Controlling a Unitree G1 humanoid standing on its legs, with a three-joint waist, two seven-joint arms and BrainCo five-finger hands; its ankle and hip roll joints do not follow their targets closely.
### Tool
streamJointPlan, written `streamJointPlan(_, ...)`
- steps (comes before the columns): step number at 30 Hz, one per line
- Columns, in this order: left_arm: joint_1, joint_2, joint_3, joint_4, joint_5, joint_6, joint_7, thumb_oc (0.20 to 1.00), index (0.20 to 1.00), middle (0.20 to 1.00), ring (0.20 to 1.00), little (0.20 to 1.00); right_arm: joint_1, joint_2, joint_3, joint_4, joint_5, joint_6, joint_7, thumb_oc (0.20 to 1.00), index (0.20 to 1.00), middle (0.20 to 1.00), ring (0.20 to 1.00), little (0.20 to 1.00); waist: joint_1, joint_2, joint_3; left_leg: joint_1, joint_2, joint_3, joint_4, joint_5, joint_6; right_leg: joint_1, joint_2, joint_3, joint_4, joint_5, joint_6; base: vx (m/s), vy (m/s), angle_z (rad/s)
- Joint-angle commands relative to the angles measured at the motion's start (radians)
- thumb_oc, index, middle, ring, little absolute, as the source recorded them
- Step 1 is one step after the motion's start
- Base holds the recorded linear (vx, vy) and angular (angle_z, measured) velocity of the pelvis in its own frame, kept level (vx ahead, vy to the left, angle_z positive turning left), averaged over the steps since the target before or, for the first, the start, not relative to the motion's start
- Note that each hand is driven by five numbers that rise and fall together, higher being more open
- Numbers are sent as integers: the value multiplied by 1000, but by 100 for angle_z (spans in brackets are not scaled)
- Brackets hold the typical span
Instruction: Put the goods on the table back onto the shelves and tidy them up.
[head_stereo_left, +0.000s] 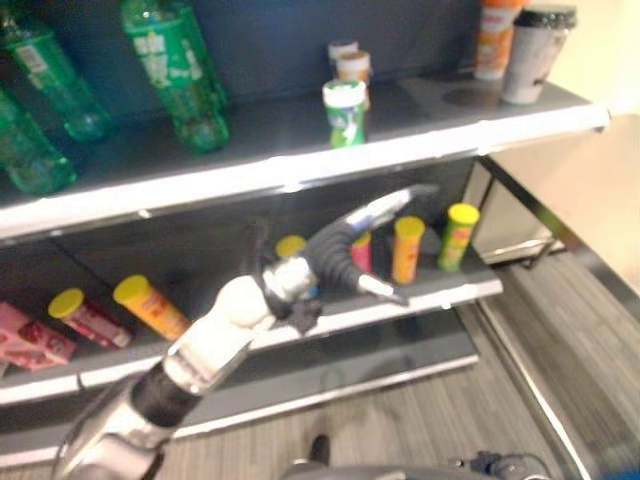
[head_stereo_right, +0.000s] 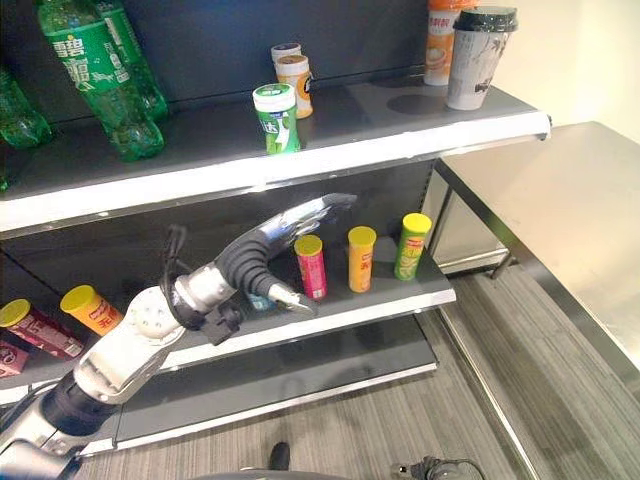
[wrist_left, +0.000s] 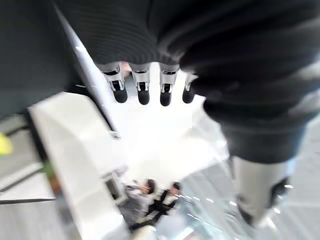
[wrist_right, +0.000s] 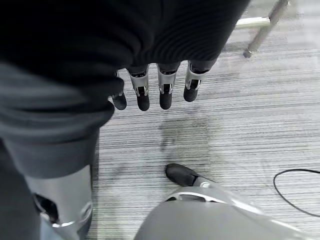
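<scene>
Left hand (head_stereo_right: 270, 255) raised before lower shelf (head_stereo_right: 330, 312), fingers straight, thumb apart, holding nothing. Right hand (wrist_right: 150, 90) hanging over striped floor (wrist_right: 250, 125), fingers relaxed, empty. Behind left hand on lower shelf: pink can (head_stereo_right: 311, 266), yellow can (head_stereo_right: 360, 258), green can (head_stereo_right: 410, 245), upright in a row, slightly apart. At far left of same shelf: two yellow-capped cans (head_stereo_right: 92, 310) standing upright, beside pink packs (head_stereo_left: 30, 338). On upper shelf (head_stereo_right: 300, 160): green bottles (head_stereo_right: 95, 75) at left, small green-and-white tub (head_stereo_right: 277, 118) near front edge, two small jars (head_stereo_right: 292, 75) behind it, orange tube (head_stereo_right: 438, 40) and dark-lidded cup (head_stereo_right: 477, 55) at right end. Steel table (head_stereo_right: 560, 220) right of shelves, bare.
</scene>
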Motion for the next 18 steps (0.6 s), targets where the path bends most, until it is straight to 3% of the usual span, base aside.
streamJointPlan(1,-98,-30,-4,15,-42,-69,56,1000,1000,1000,1000,1000,-36,12,1,12,-1,-8,-14,1000,1000,1000,1000,1000,-9,-18,-15,-58,-24,68,0,-32,-14,-39,14,49,10,-50,3,0,0,0)
streamJointPlan(6,-184,-76,8,60,1,-103,104,1000,1000,1000,1000,1000,-22,-25,-5,5,6,-15,-12,1000,1000,1000,1000,1000,-17,-26,-16,-56,-23,70,0,-33,-15,-39,14,53,11,-50,3,0,0,0)
streamJointPlan(9,-244,-154,58,125,78,-121,217,1000,1000,1000,1000,1000,-32,-19,2,11,9,-12,-32,1000,1000,1000,1000,1000,-16,-29,-13,-59,-24,69,0,-30,-15,-38,14,54,9,-47,2,0,0,0)
streamJointPlan(18,-147,-132,262,93,133,-148,339,1000,1000,1000,1000,1000,-3,-9,-2,5,-1,-23,-44,1000,1000,1000,1000,1000,2,-31,-10,-62,-24,75,0,-27,-15,-35,17,57,4,-49,-1,0,0,0)
